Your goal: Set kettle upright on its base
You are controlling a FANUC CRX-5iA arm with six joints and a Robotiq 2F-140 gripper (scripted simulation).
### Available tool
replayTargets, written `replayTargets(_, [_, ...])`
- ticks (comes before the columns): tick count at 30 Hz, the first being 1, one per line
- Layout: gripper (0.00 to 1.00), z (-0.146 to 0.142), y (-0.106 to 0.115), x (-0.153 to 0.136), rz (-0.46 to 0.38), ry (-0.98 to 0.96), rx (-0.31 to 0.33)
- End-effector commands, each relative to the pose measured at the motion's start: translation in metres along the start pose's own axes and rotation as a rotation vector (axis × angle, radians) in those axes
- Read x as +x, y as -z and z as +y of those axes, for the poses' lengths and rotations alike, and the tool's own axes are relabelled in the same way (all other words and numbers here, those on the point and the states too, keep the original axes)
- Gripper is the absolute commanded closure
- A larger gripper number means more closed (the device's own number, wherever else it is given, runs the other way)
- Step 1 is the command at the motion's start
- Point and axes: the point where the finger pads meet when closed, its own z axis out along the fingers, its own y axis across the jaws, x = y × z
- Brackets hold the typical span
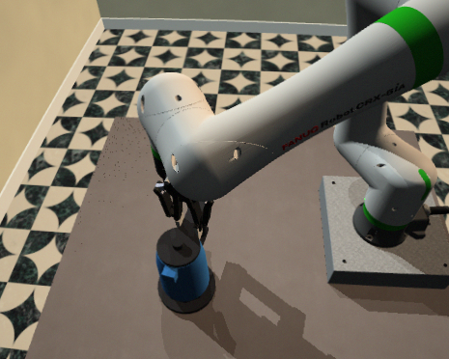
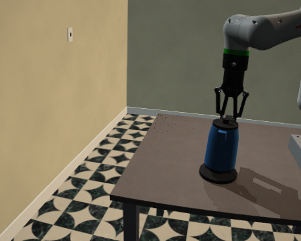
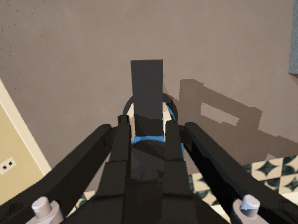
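Note:
The blue kettle (image 1: 184, 277) (image 2: 222, 149) with a black lid is held upright just above its round black base (image 1: 177, 304) (image 2: 217, 176), near the front left part of the brown table (image 1: 105, 232) (image 2: 171, 162). My gripper (image 1: 191, 231) (image 2: 228, 116) (image 3: 148, 111) comes straight down over the kettle's top and is shut on its dark handle (image 3: 146, 85). In the wrist view a thin blue rim of the kettle (image 3: 150, 139) shows between the fingers. The stud and the ring are hidden under the kettle.
The arm's grey mounting block (image 1: 342, 232) (image 2: 298, 149) stands on the table's right side. The table's left and front edges drop to a checkered floor (image 1: 42, 203) (image 2: 96, 181). A yellow wall (image 2: 54, 97) stands to the left.

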Motion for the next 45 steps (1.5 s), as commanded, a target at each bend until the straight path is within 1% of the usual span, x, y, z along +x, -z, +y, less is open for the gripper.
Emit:
replayTargets(1, [1.00, -0.0002, -0.0061, -0.0001, 0.000, 0.000, 0.001])
replayTargets(9, [1.00, -0.0002, -0.0119, -0.0001, 0.000, 0.000, 0.001])
replayTargets(45, [1.00, -0.0002, -0.0120, -0.0001, 0.000, 0.000, 0.001])
